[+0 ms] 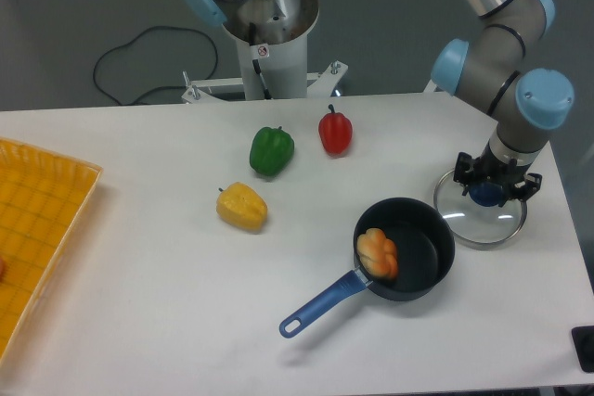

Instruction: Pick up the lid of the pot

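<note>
Table: a pale surface (167, 303), spread out beneath the pincer (497, 183) and far off to its left in the camera view. Crate: an orange-yellow, straight-sided piece (46, 220), seen well apart from the pincer at the far left, cut off by the picture's edge.

Pan: a black pan (422, 285) with a blue handle (325, 303), set on the table below and to the left of the pincer as viewed; the handle is pointed away from it, toward the lower left.

Pot lid: the glass lid (481, 227) is found on the table directly under the pincer, near the pan's upper right edge. Its dark knob (485, 197) is located at the pincer's fingertips. Pincer state: the fingers are seen placed at the knob, but whether they are closed on it cannot be told.

Smaller items, all left of the pincer in view: a green pepper (271, 151) is noted well apart; a yellow pepper (242, 207) is noted farther out and slightly lower; an orange item (377, 254), identity unclear, is held inside the pan, lower than the pincer; a red pepper (335, 132) is noted somewhat higher than the fingertips.
</note>
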Robot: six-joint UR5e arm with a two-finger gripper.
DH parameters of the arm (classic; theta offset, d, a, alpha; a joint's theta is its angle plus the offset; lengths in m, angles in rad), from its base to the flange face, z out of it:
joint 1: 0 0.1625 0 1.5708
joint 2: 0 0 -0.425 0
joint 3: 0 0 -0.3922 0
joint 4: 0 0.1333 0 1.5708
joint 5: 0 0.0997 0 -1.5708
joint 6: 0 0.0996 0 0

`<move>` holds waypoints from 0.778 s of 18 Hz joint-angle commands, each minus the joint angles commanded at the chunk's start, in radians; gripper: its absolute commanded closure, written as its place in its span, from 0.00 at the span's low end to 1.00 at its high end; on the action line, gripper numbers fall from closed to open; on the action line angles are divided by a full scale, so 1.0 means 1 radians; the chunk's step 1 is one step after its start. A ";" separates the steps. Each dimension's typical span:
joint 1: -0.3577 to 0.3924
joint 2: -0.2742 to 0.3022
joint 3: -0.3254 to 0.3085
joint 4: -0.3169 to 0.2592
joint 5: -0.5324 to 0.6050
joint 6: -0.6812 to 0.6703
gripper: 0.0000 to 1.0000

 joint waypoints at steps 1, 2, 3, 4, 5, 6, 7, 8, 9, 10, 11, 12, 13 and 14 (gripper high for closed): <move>0.002 0.006 0.000 0.000 0.000 0.002 0.52; 0.002 0.011 0.002 0.000 0.000 0.002 0.52; 0.002 0.017 0.005 0.000 0.000 0.005 0.52; 0.002 0.020 0.008 -0.002 0.000 0.005 0.52; 0.002 0.023 0.012 -0.003 0.000 0.005 0.52; 0.003 0.032 0.015 -0.006 0.000 0.006 0.52; 0.005 0.044 0.018 -0.021 0.000 0.006 0.52; 0.006 0.051 0.029 -0.041 0.000 0.006 0.52; 0.006 0.054 0.040 -0.064 0.000 0.006 0.52; 0.006 0.063 0.051 -0.080 0.000 0.006 0.52; 0.006 0.066 0.060 -0.097 -0.002 0.006 0.52; 0.006 0.068 0.067 -0.112 -0.002 0.006 0.52; 0.006 0.074 0.069 -0.124 -0.002 0.006 0.52; 0.006 0.078 0.071 -0.127 -0.003 0.006 0.52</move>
